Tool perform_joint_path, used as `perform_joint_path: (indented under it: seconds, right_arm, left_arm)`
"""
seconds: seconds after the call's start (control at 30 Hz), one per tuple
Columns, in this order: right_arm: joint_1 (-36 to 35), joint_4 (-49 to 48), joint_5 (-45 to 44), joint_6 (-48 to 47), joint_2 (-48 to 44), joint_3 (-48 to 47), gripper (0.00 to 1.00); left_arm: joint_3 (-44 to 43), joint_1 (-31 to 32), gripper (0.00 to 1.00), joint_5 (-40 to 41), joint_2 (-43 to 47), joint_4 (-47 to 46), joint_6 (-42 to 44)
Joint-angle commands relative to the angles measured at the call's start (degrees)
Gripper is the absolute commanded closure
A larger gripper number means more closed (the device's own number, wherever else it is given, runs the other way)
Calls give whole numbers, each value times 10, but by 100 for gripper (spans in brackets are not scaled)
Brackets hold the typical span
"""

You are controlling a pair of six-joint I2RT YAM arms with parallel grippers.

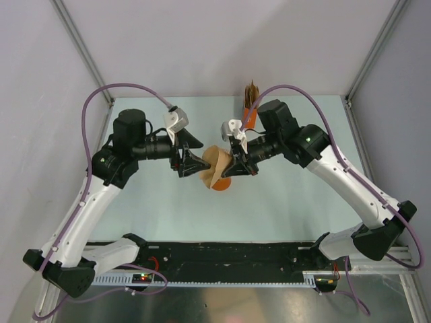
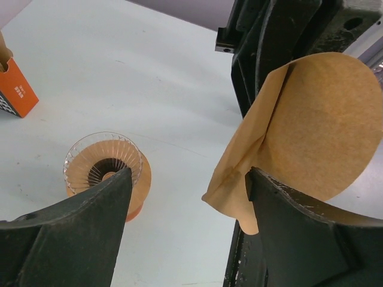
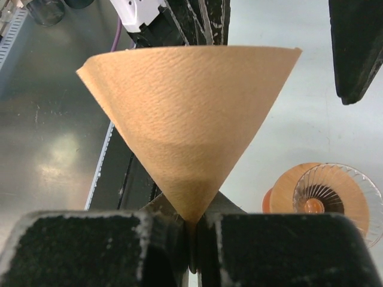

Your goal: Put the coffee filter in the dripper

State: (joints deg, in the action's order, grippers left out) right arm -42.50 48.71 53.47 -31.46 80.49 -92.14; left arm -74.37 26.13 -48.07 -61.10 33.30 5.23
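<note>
The coffee filter (image 1: 215, 161) is a light-brown paper cone held in the air between the two grippers. My right gripper (image 3: 191, 224) is shut on its pointed tip; the filter (image 3: 191, 113) fans out from the jaws. My left gripper (image 2: 187, 179) is open at the filter's wide end, and its right finger (image 2: 299, 233) lies against the paper (image 2: 311, 131). The clear ribbed dripper (image 2: 103, 164) stands on the table below and to the side, and it also shows in the right wrist view (image 3: 335, 194). In the top view the filter mostly hides it.
The dripper sits on a tan disc (image 2: 143, 176) over an orange beaker (image 1: 221, 184). A small orange box (image 1: 249, 116) with brown papers stands at the back, also in the left wrist view (image 2: 15, 89). A black rail (image 1: 229, 259) runs along the near edge.
</note>
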Motion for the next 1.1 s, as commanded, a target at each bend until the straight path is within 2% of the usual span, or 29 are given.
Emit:
perform_joint_path:
  seconds: [0.0, 0.2, 0.3, 0.37, 0.43, 0.47, 0.5, 0.53, 0.6, 0.67, 0.77, 0.93, 1.07]
  right_arm:
    - [-1, 3, 16, 8, 3, 4, 94]
    - [-4, -5, 27, 23, 11, -1, 93]
    - [-5, -2, 33, 26, 15, -2, 92]
    - [-4, 1, 37, 27, 15, -1, 91]
    - [-3, 2, 38, 28, 11, 3, 90]
    - [-1, 1, 37, 29, 6, 6, 87]
    - [2, -2, 36, 31, 2, 9, 84]
    - [7, -9, 33, 34, -5, 15, 76]
    - [18, -28, 22, 42, -25, 30, 55]
    - [28, -40, 3, 42, -45, 43, 39]
    - [35, -41, -41, 34, -62, 44, 23]
    - [10, -44, -152, 20, -70, 35, 7]
    - [-29, -51, -238, 10, -66, 23, 6]
  left_arm:
    - [-23, 6, 19, -20, 0, 1, 19]
    - [-27, 44, 23, -19, -15, 2, 20]
    - [-31, 59, 30, -17, -23, 3, 17]
    - [-32, 62, 43, -20, -28, 2, 9]
    - [-32, 62, 65, -25, -32, 1, -5]
    - [-33, 63, 80, -29, -34, 2, -13]
    - [-33, 62, 90, -32, -36, 1, -29]
    - [-34, 58, 95, -35, -41, 0, -46]
    - [-35, 44, 98, -65, -57, -7, -94]
    - [-36, 27, 100, -101, -76, -16, -143]
    - [-32, 12, 100, -129, -92, -36, -201]
    - [-20, 8, 100, -128, -106, -63, -277]
    - [-10, 8, 100, -111, -110, -73, -309]
